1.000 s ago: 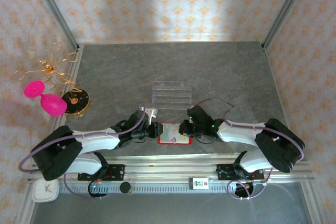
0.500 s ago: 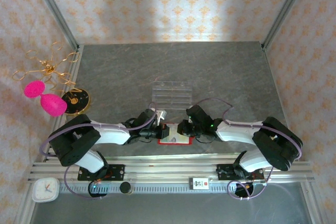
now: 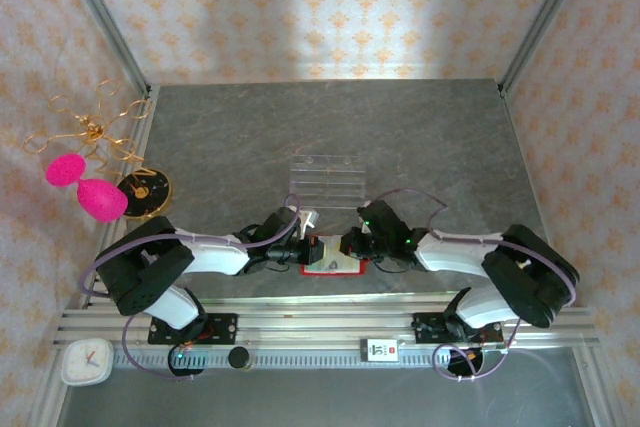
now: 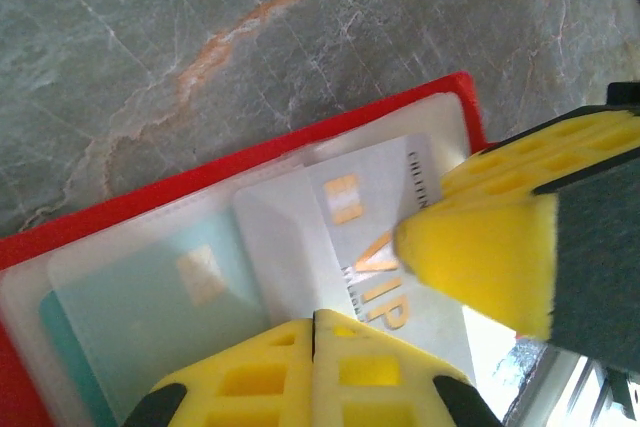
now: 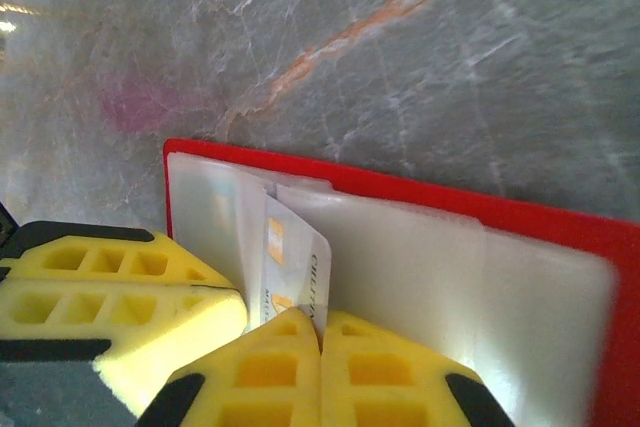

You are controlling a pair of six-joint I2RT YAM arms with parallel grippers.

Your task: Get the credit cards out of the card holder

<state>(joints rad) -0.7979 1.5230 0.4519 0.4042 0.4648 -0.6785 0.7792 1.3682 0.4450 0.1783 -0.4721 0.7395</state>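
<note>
The card holder [image 3: 330,265], a red wallet, lies open near the table's front edge between both grippers. In the left wrist view its red rim [image 4: 250,162] frames clear sleeves holding a teal credit card [image 4: 170,297] and a whitish-grey card [image 4: 370,207] lettered VIP. My left gripper [image 4: 316,322] is shut, its tips resting on the sleeve beside that card. In the right wrist view the whitish-grey card [image 5: 295,247] stands half out of its sleeve and its lower edge runs into the seam of my right gripper [image 5: 320,332], which is shut on it. The left fingers [image 5: 120,297] sit just left of it.
A clear slotted tray [image 3: 325,177] stands on the grey marble table [image 3: 420,137] behind the wallet. A pink ornament [image 3: 90,192], gold wire and a black disc [image 3: 143,192] sit at the left edge. The metal rail [image 3: 320,332] runs close in front of the wallet.
The left arm has reached further right, bringing its gripper onto the wallet's left part. The right gripper stays at the wallet's right side.
</note>
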